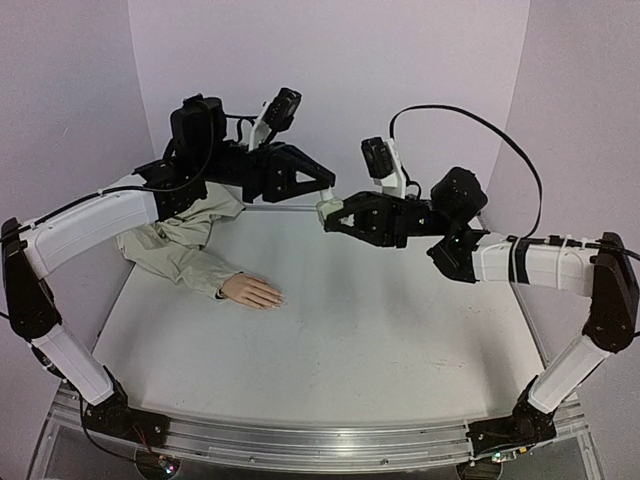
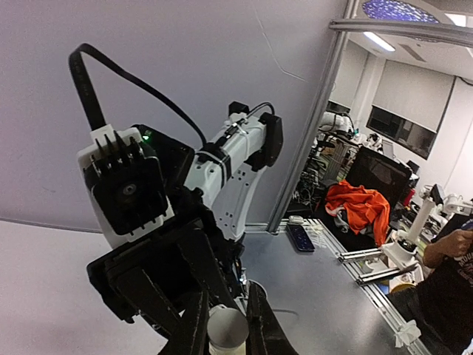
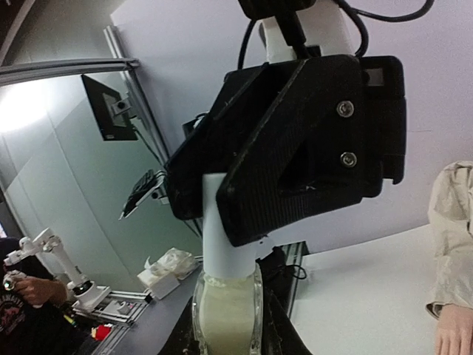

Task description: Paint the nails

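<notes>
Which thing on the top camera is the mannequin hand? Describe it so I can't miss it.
On the left half of the white table, below the left arm, lies a beige sleeve. The mannequin hand sticks out of its cuff, flat on the table, fingers pointing right. It is the only peach, skin-coloured thing among white, black and beige.

table [image 1: 380,330]: white | on it: mannequin hand [image 1: 252,291], beige sleeve [image 1: 180,250]
</notes>
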